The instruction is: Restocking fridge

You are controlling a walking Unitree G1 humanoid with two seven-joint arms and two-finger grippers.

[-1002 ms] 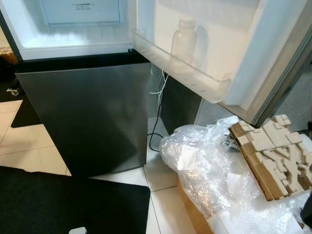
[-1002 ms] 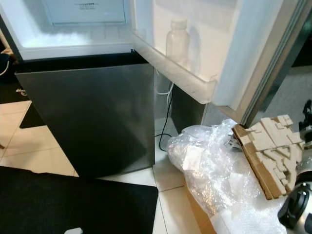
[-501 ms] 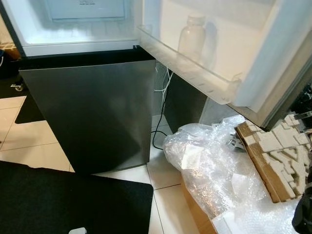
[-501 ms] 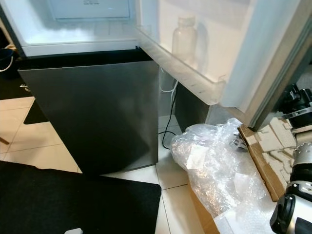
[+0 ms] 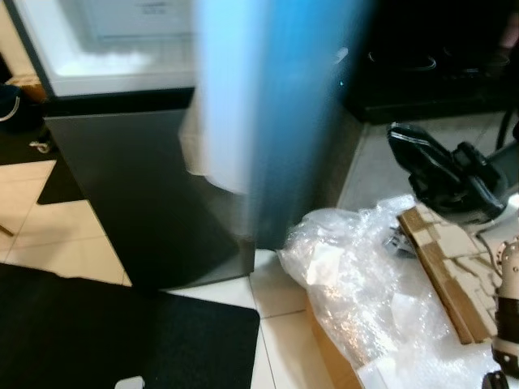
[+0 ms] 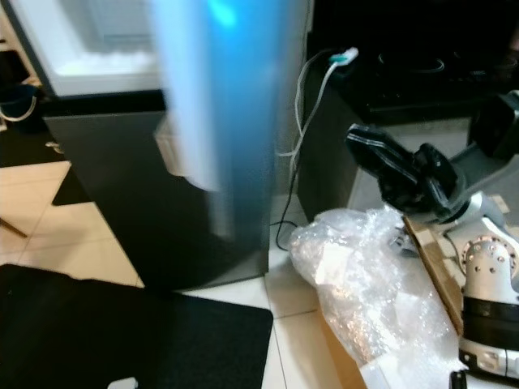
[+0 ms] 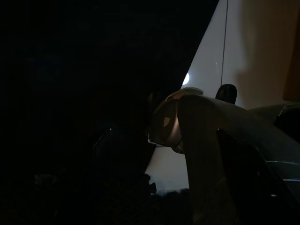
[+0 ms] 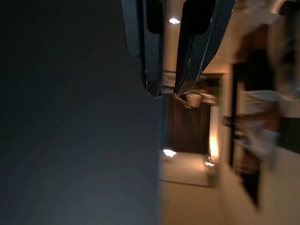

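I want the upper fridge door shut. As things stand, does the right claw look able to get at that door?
Probably yes. The right claw is raised above the bubble wrap, with open space between it and the blurred fridge door. Nothing stands between them, though the gap cannot be judged through the blur.

Crumpled bubble wrap [image 5: 357,284] beside a cardboard piece [image 5: 442,259]; black mat [image 5: 105,332].
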